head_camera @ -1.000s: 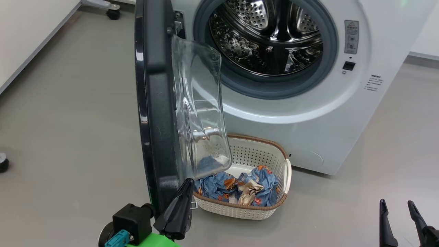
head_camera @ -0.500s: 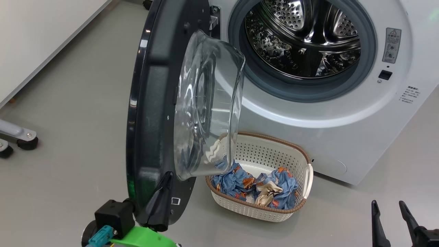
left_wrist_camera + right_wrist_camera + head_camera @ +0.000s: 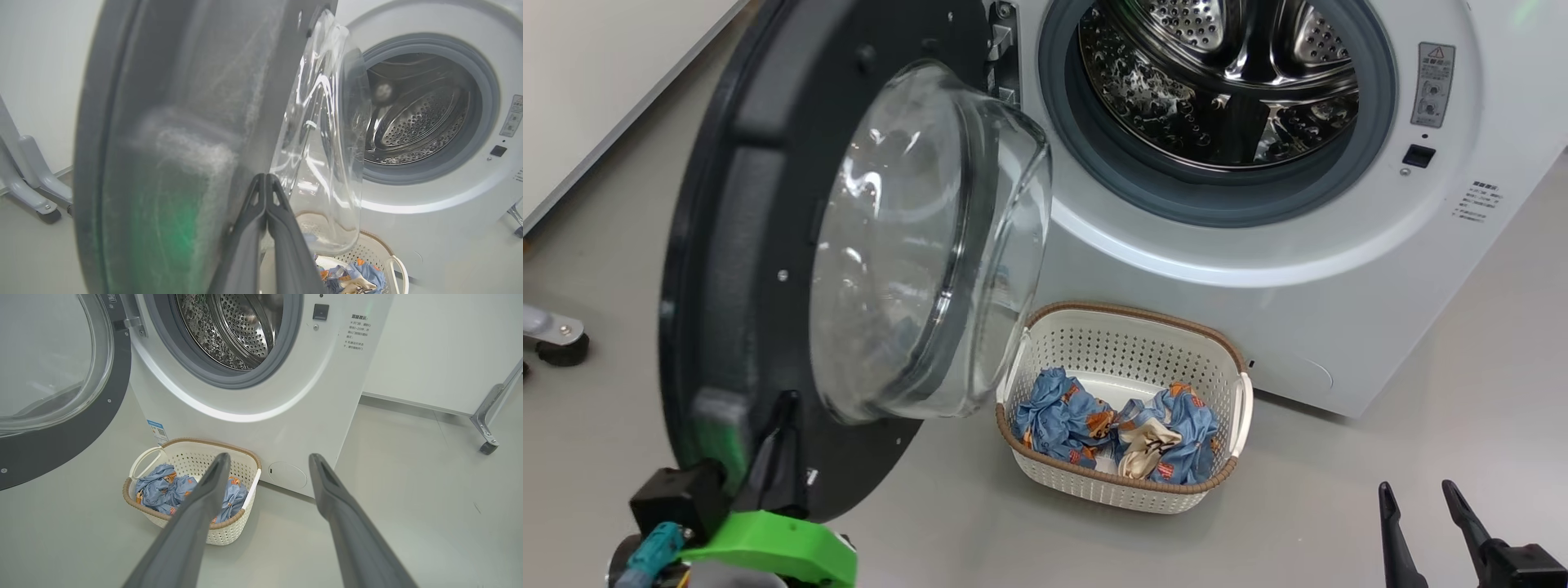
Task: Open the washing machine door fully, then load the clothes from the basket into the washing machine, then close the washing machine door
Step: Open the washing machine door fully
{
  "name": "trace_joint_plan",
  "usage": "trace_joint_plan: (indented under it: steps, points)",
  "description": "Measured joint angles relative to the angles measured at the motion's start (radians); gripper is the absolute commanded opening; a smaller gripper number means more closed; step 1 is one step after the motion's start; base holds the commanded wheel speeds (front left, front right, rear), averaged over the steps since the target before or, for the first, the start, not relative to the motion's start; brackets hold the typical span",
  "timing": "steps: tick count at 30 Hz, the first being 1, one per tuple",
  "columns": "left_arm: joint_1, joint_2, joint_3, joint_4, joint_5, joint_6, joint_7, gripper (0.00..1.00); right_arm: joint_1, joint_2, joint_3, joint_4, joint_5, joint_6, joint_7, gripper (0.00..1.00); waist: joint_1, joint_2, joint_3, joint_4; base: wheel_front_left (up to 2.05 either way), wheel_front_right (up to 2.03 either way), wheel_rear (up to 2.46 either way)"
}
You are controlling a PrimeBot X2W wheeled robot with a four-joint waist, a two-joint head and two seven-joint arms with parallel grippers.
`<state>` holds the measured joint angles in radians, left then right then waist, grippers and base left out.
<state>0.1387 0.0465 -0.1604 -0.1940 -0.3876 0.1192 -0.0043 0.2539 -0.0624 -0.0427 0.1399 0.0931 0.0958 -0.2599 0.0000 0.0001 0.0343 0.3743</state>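
The washing machine door [image 3: 743, 245] stands swung out to the left, its inner face and clear glass bowl [image 3: 915, 245] turned towards me. My left gripper [image 3: 786, 400] is shut, and its tip rests against the door's [image 3: 184, 122] lower inner face, just left of the bowl. The washing machine [image 3: 1258, 245] shows its steel drum [image 3: 1217, 82] uncovered. On the floor before it, the basket [image 3: 1127, 347] holds the blue bear-print clothes [image 3: 1062, 412]. My right gripper [image 3: 1417, 494] hangs open and empty at the lower right. In its wrist view it points at the machine's lower front, just right of the basket [image 3: 192, 459].
A metal frame leg on a castor [image 3: 551, 339] stands on the grey floor left of the door, and another castor leg [image 3: 488, 445] is right of the machine. A white wall panel [image 3: 596, 73] runs along the left.
The door has swung further open to the left, with my shut left gripper following against its inner face. The basket and clothes now show unobstructed. The head camera has also shifted.
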Motion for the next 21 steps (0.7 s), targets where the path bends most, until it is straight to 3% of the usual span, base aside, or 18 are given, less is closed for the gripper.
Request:
trace_joint_plan:
  steps: [21]
  points:
    - [-0.146, -0.015, 0.324, 0.301, 0.101, 0.000, -0.122, 0.00, 0.000, 0.000, -0.008, 0.028, -0.007, 0.009, 0.000, 1.00, 0.0000, 0.0000, -0.028, -0.132, 0.00, 0.00, 0.00]
